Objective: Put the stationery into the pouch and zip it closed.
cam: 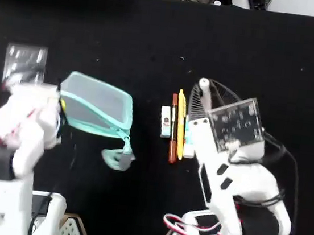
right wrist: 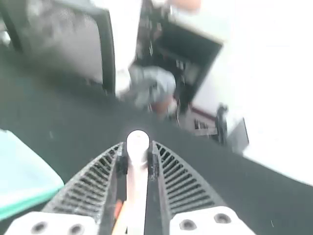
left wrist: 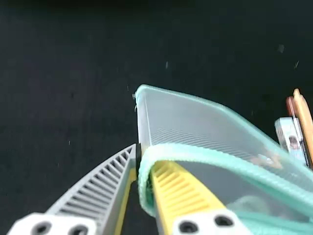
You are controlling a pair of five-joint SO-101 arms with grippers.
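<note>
Held up off the table left of its middle, toward its left edge, the mesh pouch (cam: 98, 104) with teal trim is trailing its zip pull (cam: 118, 158) toward the near edge. The left gripper (left wrist: 144, 156) is pinching the pouch's rim at the end nearest the left edge, its yellow finger (left wrist: 171, 191) sitting inside the mouth and its grey finger (left wrist: 107, 181) outside. Around the table's middle, a white eraser (cam: 166, 121), a brown pen (cam: 173, 128) and a yellow pen (cam: 180, 126) are lying side by side. Just beside them, the right gripper (right wrist: 137, 146) is clamping a white marker (cam: 204, 89), whose rounded end is sticking out past the fingertips and angling upward.
</note>
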